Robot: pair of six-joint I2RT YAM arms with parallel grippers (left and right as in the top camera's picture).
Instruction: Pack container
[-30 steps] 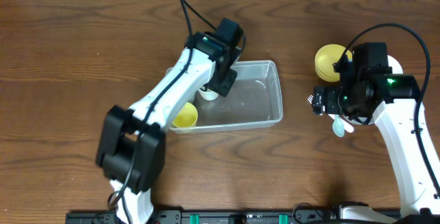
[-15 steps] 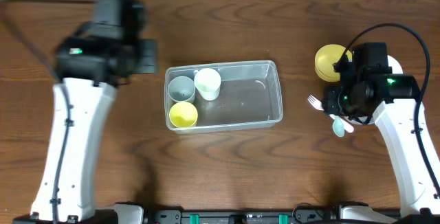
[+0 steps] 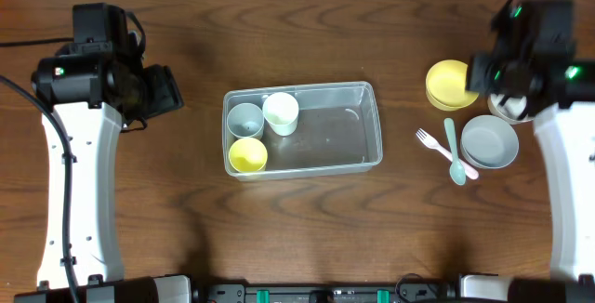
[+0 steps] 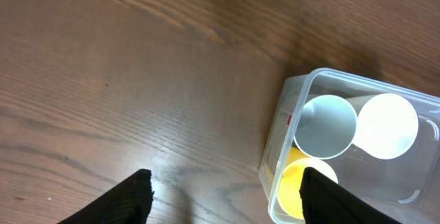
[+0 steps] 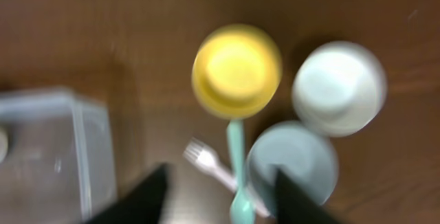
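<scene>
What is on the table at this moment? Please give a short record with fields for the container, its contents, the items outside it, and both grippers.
container: clear bin, middle of the table, no lid on it
inside: grey cup, white cup, yellow cup, all at the end nearer the left arm
outside, on the right arm's side: yellow bowl, grey bowl, white bowl, fork, green spoon
left gripper: open, empty
right gripper: open, empty, above the bowls
</scene>
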